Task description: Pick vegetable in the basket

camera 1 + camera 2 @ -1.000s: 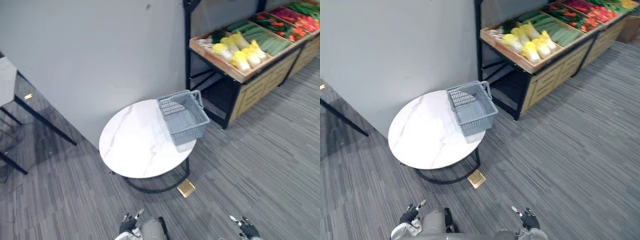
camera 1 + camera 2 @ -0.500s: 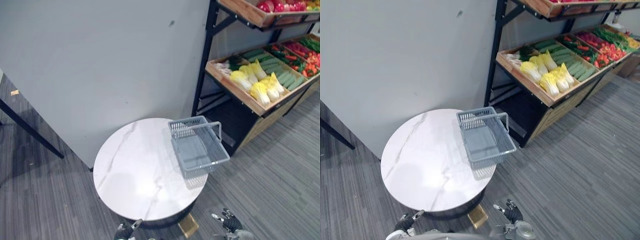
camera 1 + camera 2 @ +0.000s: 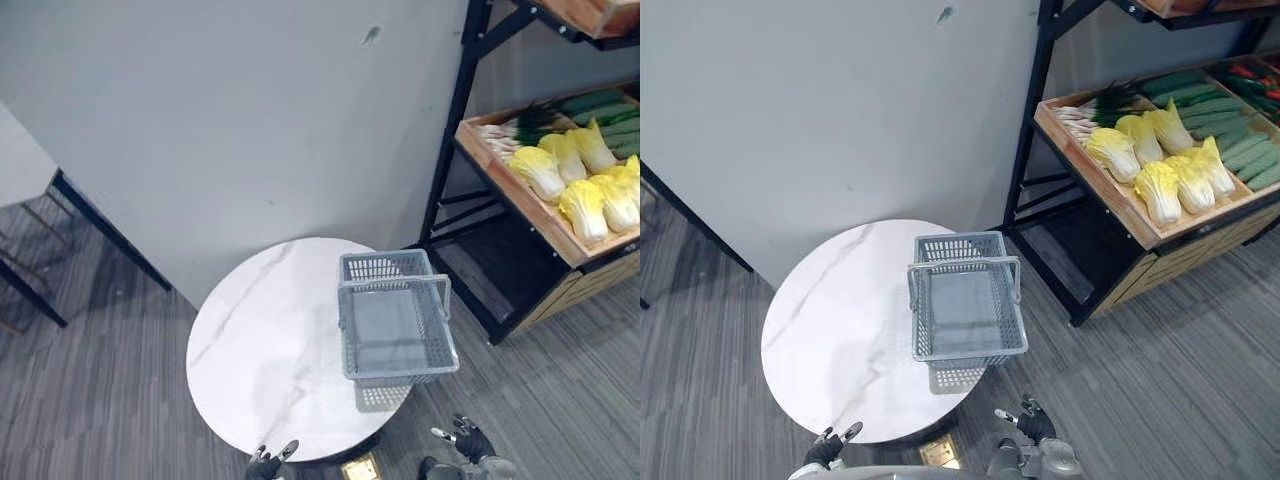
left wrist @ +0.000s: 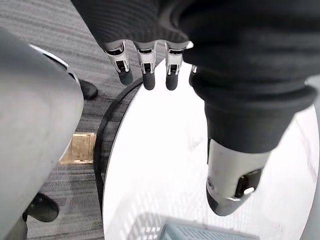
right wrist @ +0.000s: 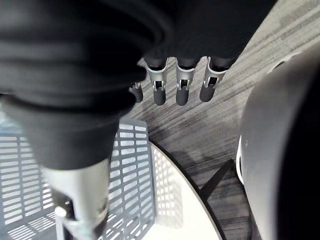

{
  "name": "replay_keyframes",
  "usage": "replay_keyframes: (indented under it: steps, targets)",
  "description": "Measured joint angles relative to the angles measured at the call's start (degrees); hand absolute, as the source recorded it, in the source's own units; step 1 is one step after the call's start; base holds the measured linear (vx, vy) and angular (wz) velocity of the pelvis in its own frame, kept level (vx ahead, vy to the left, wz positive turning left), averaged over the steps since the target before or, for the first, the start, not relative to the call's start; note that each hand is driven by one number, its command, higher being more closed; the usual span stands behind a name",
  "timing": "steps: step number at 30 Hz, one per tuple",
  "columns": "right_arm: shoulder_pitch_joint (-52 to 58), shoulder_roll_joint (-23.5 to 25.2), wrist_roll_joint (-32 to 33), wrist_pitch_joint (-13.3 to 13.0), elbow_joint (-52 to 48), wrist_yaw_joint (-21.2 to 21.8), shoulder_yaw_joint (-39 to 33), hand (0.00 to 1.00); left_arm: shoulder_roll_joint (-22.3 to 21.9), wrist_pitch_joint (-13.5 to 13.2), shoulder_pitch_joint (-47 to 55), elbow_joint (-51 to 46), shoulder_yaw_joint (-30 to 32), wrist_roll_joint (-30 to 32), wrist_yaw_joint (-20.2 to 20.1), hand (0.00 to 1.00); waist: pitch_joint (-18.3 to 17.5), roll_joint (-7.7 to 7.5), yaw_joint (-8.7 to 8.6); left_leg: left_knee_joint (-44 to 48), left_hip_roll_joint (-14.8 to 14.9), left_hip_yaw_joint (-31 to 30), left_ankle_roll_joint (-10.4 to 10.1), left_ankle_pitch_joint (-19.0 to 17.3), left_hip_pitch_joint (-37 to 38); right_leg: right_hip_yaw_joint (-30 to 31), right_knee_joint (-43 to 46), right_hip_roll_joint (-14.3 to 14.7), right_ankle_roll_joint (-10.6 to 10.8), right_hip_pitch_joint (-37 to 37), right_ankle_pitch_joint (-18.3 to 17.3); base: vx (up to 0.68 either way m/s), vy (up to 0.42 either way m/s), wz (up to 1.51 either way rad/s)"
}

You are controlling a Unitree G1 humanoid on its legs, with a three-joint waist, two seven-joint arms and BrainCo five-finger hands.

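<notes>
Left hand (image 3: 830,446), low beside the near edge of the round white table (image 3: 830,330), fingers straight and apart, empty. Grey basket (image 3: 970,353), empty, on the table's right side as before; only the camera has shifted. Right hand (image 3: 1032,425), fingers likewise spread, empty. Yellow cabbages (image 3: 1160,186) lie in the wooden crate (image 3: 1108,204), far right.

A round white marble table (image 3: 830,330) stands on grey striped carpet (image 3: 1180,400) before a grey wall (image 3: 820,110), a black rack (image 3: 1028,120) beside it; perhaps a brass plate (image 3: 940,452) lies underneath.
</notes>
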Motion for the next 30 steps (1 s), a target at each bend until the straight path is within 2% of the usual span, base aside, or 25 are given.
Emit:
replay_keyframes:
  steps: [1, 2, 4, 6, 7, 8, 9, 11, 16, 17, 20, 22, 25, 28, 30]
  targets:
    - [0.06, -0.14, 0.00, -0.02, 0.04, 0.06, 0.16, 0.00, 0.07, 0.02, 0.00, 0.02, 0.36, -0.21, -0.04, 0.00, 0.11, -0.26, 0.10, 0.51, 0.37, -0.28, -0.30, 0.58, -0.44, -0.60, -0.52, 0.32, -0.20, 0.75, -0.10, 0.11, -0.225, 0.40]
    - [0.19, 0.17, 0.04, -0.15, 0.47, 0.55, 0.27, 0.00, 0.44, 0.08, 0.00, 0.04, 0.49, -1.85, -0.27, 0.00, -0.01, -1.29, -0.15, 2.66, 0.43, -0.49, 0.42, 2.34, -2.32, -2.26, -1.25, 0.08, -0.49, 1.82, -0.27, 0.07, -0.160, 0.50]
    - [0.11, -0.05, 0.08, -0.29, 0.82, 0.95, 0.04, 0.00, 0.73, 0.13, -0.02, 0.02, 0.19, -2.27, -0.47, 0.00, 0.01, -1.69, -0.75, 3.82, 0.02, 0.26, 1.76, 4.71, -4.38, -4.69, -2.46, -0.35, -0.62, 3.05, -0.33, 0.06, -0.167, 0.77]
    - [0.13, -0.62, 0.26, -0.30, 1.11, 0.91, -1.52, 0.00, 0.77, 0.26, -0.06, 0.03, -0.89, -2.17, -0.55, 0.00, 0.11, -1.53, -1.23, 1.56, -0.62, 4.80, 3.66, 8.94, -5.02, -8.17, -3.87, -1.24, -1.24, 4.10, -0.77, 0.02, -0.111, 0.83]
    - [0.26, -0.86, 0.44, -0.30, 1.28, 0.90, -1.99, 0.00, 0.96, 0.31, -0.04, 0.04, -1.06, -2.13, -0.59, 0.00, 0.20, -1.53, -1.18, 0.71, -0.68, 6.01, 3.79, 9.70, -4.99, -8.91, -4.32, -1.17, -1.45, 4.36, -0.98, -0.01, -0.066, 0.56]
    - [0.16, -1.36, 0.79, -0.19, 2.00, 0.67, -3.09, 0.00, 0.92, 0.72, -0.01, 0.05, -1.32, -2.11, -0.60, 0.00, 0.32, -0.90, -0.94, -0.38, -0.72, 7.92, 4.62, 10.34, -4.98, -10.14, -4.70, -0.90, -1.14, 4.76, -1.40, -0.02, -0.051, 0.53]
    - [0.43, -1.84, 1.97, -0.13, 2.06, 0.37, -4.19, 0.00, 0.76, 1.01, -0.02, 0.05, -1.41, -2.10, -0.61, 0.00, 0.47, -0.39, -1.11, -0.83, -1.00, 8.05, 4.69, 10.37, -4.98, -11.13, -4.88, -0.89, -0.93, 5.34, -1.63, -0.02, -0.041, 0.45]
    - [1.22, -2.24, 2.85, -0.12, 2.04, -0.20, -6.39, 0.00, 0.77, 1.21, 0.07, 0.05, -1.56, -1.88, -0.58, 0.00, 0.44, -0.28, -1.13, -2.13, -1.99, 8.22, 4.70, 10.37, -4.38, -11.37, -5.41, -0.83, -0.86, 5.59, -1.62, -0.02, 0.002, 0.20]
    - [2.46, -3.48, 2.06, 0.96, 4.52, -1.66, -18.09, 0.00, 1.12, 1.28, 0.01, -0.02, -1.66, 0.46, -1.33, 0.00, 0.49, -0.31, -1.89, -4.03, -2.53, 8.64, 4.90, 9.03, -5.10, -11.91, -5.99, -0.45, 0.00, 5.14, -1.01, 0.01, 0.048, 0.13]
    - [2.23, -4.87, -0.21, 1.83, 4.54, -2.88, -21.84, 0.00, 1.13, 1.26, 0.01, -0.22, -1.28, 3.24, -1.27, 0.00, 0.57, -0.13, -2.45, -4.05, -2.78, 9.38, 4.61, 8.19, -5.30, -12.26, -6.19, -0.83, 0.41, 5.11, -0.68, 0.02, 0.099, 0.11]
    - [-0.12, -10.67, -5.37, 2.30, 3.93, -5.16, -25.76, 0.00, 1.34, 1.16, -0.13, -0.77, -1.43, 8.09, -1.42, 0.00, 0.72, 0.18, -2.61, -4.14, -3.81, 10.14, 4.65, 6.91, -6.53, -11.81, -5.99, -2.00, 0.88, 3.63, 0.40, 0.00, 0.139, -0.03]
    - [-3.92, -14.40, -8.43, 2.33, 1.82, -6.59, -26.22, 0.00, 1.70, 1.13, -0.18, -1.21, -2.77, 8.20, -1.62, 0.00, 0.59, 0.58, -2.57, -4.28, -4.16, 11.43, 5.30, 6.35, -8.73, -10.88, -5.39, -2.69, 0.89, 0.35, 1.16, -0.03, 0.113, -0.17]
    - [-8.48, -16.32, -12.50, 2.31, -3.26, -8.42, -25.89, 0.00, 2.44, 0.72, -0.60, -1.91, -3.92, 8.12, -1.62, 0.00, 1.28, 0.42, -2.06, -4.31, -4.18, 12.74, 5.30, 6.37, -10.54, -9.71, -5.50, -2.63, 0.70, -2.16, 2.31, -0.02, 0.044, -0.18]
    - [-12.10, -18.29, -18.10, 2.19, -14.20, -10.47, -21.99, 0.00, 3.40, 0.34, -0.77, -2.44, -5.91, 7.90, -1.46, 0.00, 2.34, 0.38, -2.08, -4.34, -4.28, 12.82, 5.34, 6.38, -11.90, -8.77, -5.42, -2.67, 0.66, -4.00, 2.56, -0.02, 0.006, -0.14]
    - [-12.85, -21.42, -22.91, 2.12, -25.33, -12.04, -17.71, 0.00, 3.90, -0.07, -0.78, -2.63, -7.48, 7.67, -1.36, 0.00, 2.46, 0.77, -2.05, -4.28, -4.41, 12.61, 5.43, 6.45, -13.68, -8.28, -5.33, -2.53, 0.58, -6.03, 2.85, 0.02, 0.000, -0.06]
